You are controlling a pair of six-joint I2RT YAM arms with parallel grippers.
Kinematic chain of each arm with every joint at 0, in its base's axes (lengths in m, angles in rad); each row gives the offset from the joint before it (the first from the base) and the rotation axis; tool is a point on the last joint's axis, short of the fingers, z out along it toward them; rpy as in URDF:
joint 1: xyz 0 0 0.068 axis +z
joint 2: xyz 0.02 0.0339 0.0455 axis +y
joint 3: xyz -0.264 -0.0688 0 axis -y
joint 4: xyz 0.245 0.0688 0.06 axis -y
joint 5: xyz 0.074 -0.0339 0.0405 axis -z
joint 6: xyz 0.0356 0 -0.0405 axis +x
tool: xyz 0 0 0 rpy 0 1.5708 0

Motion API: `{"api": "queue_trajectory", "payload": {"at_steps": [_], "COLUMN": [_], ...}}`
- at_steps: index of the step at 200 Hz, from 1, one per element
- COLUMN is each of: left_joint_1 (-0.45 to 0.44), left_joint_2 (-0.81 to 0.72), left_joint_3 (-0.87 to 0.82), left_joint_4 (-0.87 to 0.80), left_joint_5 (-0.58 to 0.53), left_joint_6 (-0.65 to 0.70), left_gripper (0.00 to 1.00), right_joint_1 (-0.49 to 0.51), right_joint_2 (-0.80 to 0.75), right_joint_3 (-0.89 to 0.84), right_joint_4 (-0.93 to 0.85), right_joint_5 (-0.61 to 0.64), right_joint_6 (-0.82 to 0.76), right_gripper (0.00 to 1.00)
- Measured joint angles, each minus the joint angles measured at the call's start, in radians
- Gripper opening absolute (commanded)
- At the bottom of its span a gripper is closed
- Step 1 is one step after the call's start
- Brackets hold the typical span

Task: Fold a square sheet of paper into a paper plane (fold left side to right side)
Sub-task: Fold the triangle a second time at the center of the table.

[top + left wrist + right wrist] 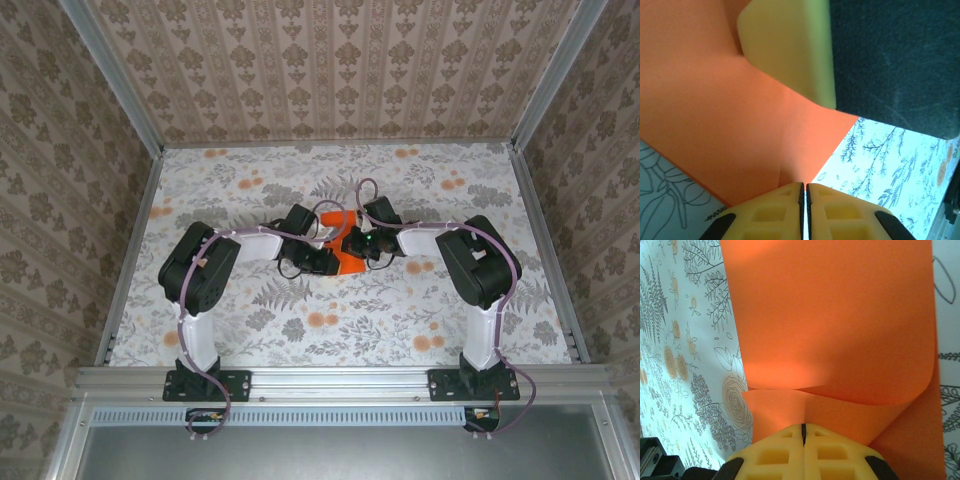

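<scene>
the floral table [250,320] carries both arms in to its middle, left arm [200,270] and right arm [480,265] meeting head-on. the square sheet of paper [347,258] lies between them, so neither arm is nearer; both are at it.

in the right wrist view the sheet has one layer lifted and curled over another. the bend is still soft and round, not creased, and runs away from the claw along the right edge. by my reading the fold turns on that bend: the loose layer has to travel across it.

the left gripper [803,186] has its fingers still slightly apart, not yet pinching the sheet's near edge. the right gripper [803,427] is closed on the paper's near edge. a yellow pad [785,50], likely the other claw's, rests over the sheet.
</scene>
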Motion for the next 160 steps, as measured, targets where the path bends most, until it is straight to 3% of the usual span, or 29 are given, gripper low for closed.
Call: {"api": "queue_trajectory", "payload": {"at_steps": [99, 160], "left_joint_1": [0.001, 0.026], "left_joint_2": [-0.034, -0.099], "left_joint_3": [-0.078, -0.126], "left_joint_4": [0.093, 0.048], "left_joint_5": [-0.006, -0.003], "left_joint_6": [0.0, -0.012], "left_gripper": [0.1, 0.1], "right_joint_1": [0.0, 0.0], "right_joint_2": [0.0, 0.0], "right_joint_3": [0.0, 0.0], "right_joint_4": [-0.004, -0.004], "right_joint_5": [0.0, 0.0], "right_joint_6": [-0.004, -0.004], "right_gripper": [0.0, 0.0]}}
